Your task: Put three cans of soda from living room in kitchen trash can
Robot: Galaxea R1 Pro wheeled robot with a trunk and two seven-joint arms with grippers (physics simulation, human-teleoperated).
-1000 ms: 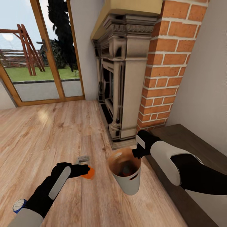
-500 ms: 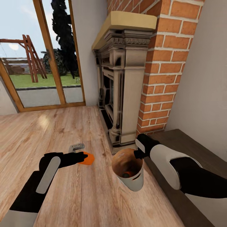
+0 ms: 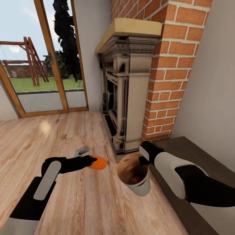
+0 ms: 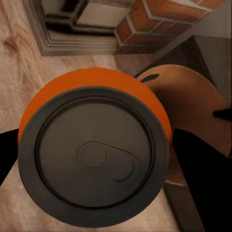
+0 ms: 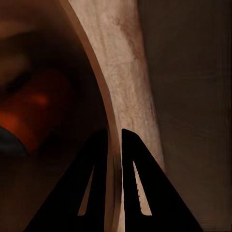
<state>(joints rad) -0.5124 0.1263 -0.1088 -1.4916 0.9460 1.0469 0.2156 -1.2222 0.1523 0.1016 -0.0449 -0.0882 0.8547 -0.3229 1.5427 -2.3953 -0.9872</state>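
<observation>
my left gripper [image 3: 94, 161] clamps an orange can [image 3: 99, 162] beside the bin [image 3: 138, 186] | right gripper [image 5: 113, 145] pinches the bin rim | fireplace [image 3: 125, 94] just behind | head view shows another can [image 3: 133, 180] inside

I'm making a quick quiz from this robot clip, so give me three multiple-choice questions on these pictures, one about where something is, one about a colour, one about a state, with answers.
1. Where is the small round tapered grey-beige bin with the glossy brown inside?
A. On the fireplace mantel
B. Held above the wood plank floor, beside the dark wooden bench
C. Outside the glass doors

2. What colour is the side of the small cylindrical drink can in the left gripper?
A. Orange
B. Green
C. White

3. What is the right gripper doing?
A. Hanging open, away from everything
B. Holding a can
C. Pinching the bin's rim

Answers: 1 B, the head view shows it by the bench, near the fireplace. 2 A, head and left wrist views show orange. 3 C, the right wrist view shows the rim between its fingers.
</observation>
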